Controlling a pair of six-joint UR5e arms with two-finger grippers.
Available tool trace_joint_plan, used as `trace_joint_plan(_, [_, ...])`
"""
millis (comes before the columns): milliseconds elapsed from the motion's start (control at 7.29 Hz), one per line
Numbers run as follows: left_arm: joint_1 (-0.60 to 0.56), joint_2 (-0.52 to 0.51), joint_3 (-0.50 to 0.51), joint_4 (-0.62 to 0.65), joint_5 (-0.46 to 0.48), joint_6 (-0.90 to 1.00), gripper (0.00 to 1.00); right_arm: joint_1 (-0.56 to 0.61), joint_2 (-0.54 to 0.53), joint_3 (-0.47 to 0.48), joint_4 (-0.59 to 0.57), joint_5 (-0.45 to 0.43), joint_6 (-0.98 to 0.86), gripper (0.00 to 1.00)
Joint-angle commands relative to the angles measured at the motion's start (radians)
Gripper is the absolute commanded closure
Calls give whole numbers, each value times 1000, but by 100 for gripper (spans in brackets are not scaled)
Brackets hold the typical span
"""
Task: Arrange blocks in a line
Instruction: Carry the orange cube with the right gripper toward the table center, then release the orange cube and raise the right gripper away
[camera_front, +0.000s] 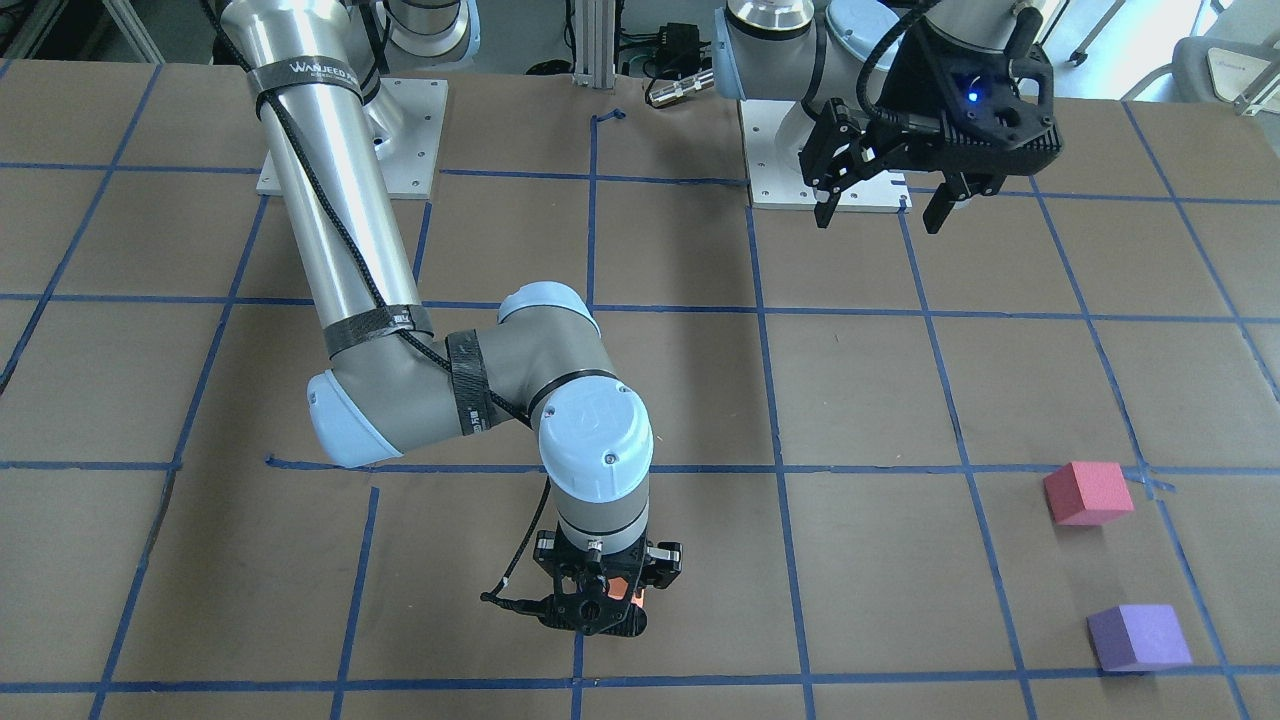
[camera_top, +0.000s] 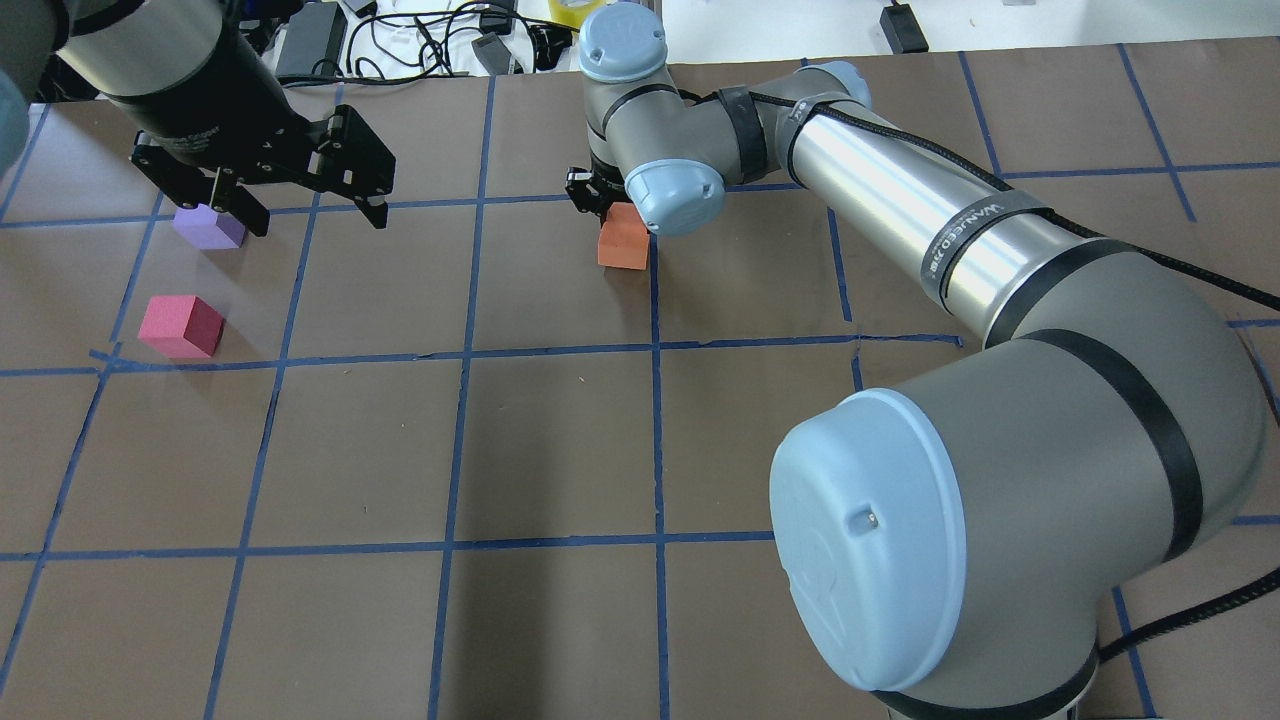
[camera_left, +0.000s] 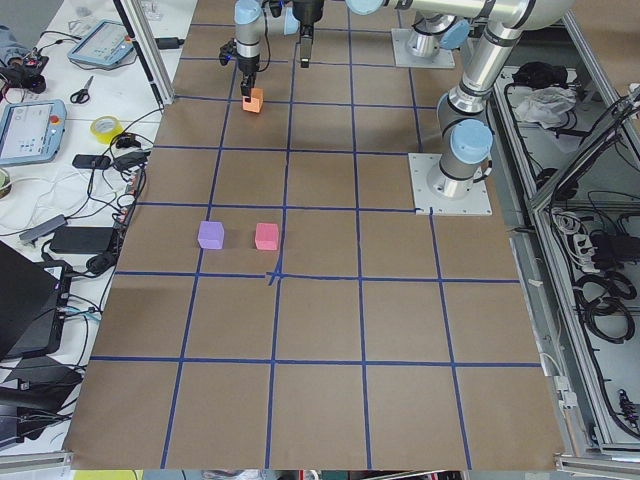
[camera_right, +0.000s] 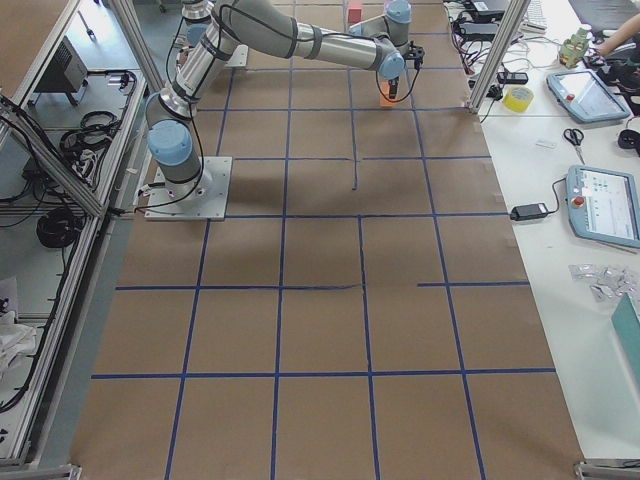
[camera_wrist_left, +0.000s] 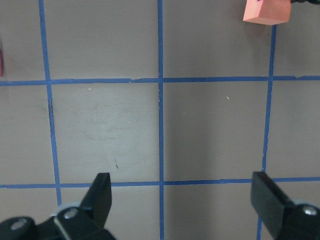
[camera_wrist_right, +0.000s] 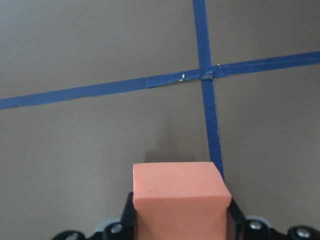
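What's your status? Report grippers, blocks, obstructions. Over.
Right gripper shut on orange block. Left gripper open, empty, raised. Pink block and purple block near each other at robot's left, far from orange. Nothing seen between.

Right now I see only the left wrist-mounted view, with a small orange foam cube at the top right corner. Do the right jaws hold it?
Observer: Yes. In the right wrist view the small orange foam cube sits between the right jaws, which close on both of its sides.
Operator: Where are the other two cubes?
Observer: The small purple foam cube and the small reddish-pink foam cube lie apart on the brown table, on the robot's left side, far from the orange one.
Operator: Do my left jaws touch them?
Observer: No. The front-facing view shows the left jaws open and empty, hanging well above the table and touching no cube.
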Motion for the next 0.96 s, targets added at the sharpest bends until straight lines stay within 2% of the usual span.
trace_joint_plan(0, [0, 12, 0, -16, 2, 0, 0, 0, 6, 0, -1, 1, 0, 42])
trace_joint_plan(137, [0, -4, 0, -13, -5, 0, 0, 0, 4, 0, -6, -2, 0, 17])
trace_joint_plan(274, [0, -1, 0, -15, 4, 0, 0, 0, 4, 0, -9, -5, -3, 0])
trace_joint_plan(685, [6, -18, -11, 4, 7, 0, 1, -3, -29, -2, 5, -5, 2, 0])
trace_joint_plan(823, [5, -32, -5, 10, 2, -9, 0, -17, -83, -2, 84, -5, -1, 0])
